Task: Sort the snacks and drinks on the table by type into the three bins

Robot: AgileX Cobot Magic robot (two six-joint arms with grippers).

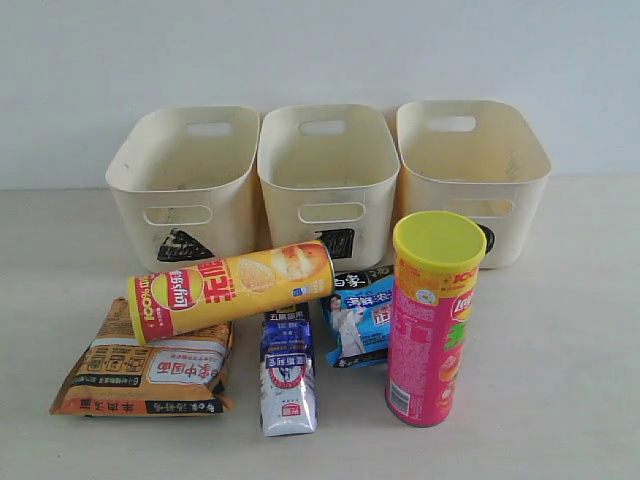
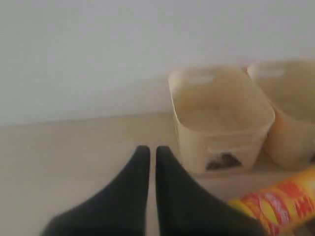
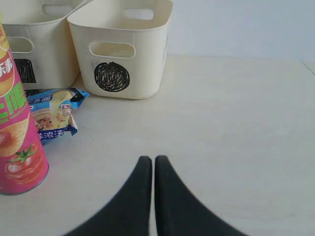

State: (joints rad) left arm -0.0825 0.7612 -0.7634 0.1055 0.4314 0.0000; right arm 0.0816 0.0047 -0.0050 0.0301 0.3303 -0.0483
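Left pincer and right pincer are both clenched, with nothing between them. Ahead of the left one stands a bin, its mark blurred; the yellow can is cut off. Ahead of the right one, the pink can, also cut off, partly hides the blue packet.

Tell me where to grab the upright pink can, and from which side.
Likely the mid-body of the pink can, approached level from its right by the right tool, which is shut and must open first. It stands upright with a round wall, and the blue packet lies close on its left.
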